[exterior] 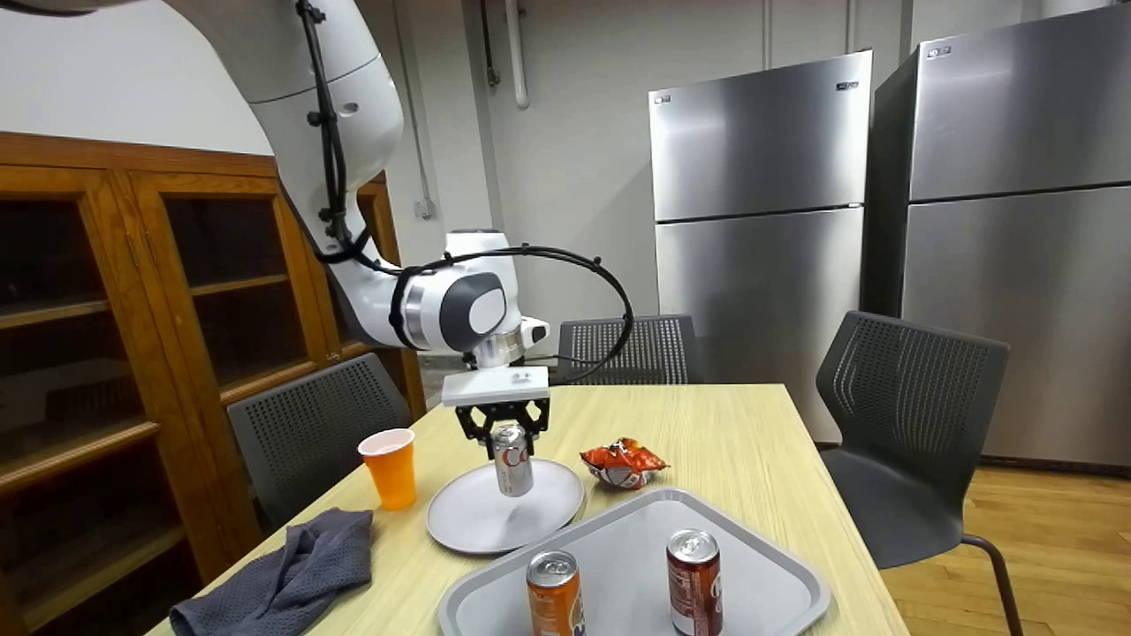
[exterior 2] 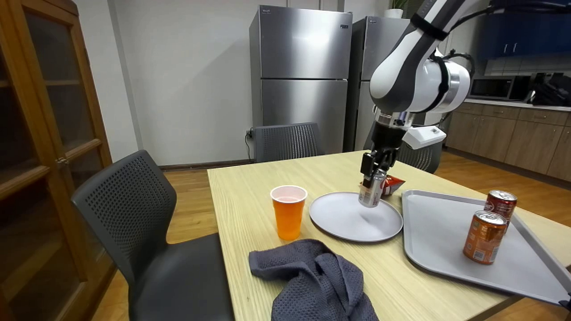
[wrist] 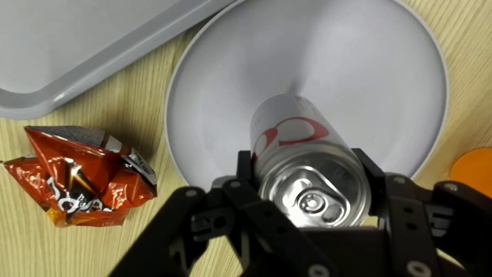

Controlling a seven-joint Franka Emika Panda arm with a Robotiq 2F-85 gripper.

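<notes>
Clearly, 1 silver, red-lettered can [wrist: 307, 159] is held.

Silver cylindrical metal drink can [wrist: 303, 154] with red lettering, lid end up, pull tab showing, slightly tilted, clasped in a black two-fingered gripper [exterior: 510, 443], over a round pale-grey plate [wrist: 215, 104]

Both exterior cams face fridges [exterior: 760, 265] past the far edge of the tabletop [exterior: 716, 420]; wrist cam's way closer, pointing down at the can [wrist: 303, 161] and plate [wrist: 376, 77] all three share.
</notes>
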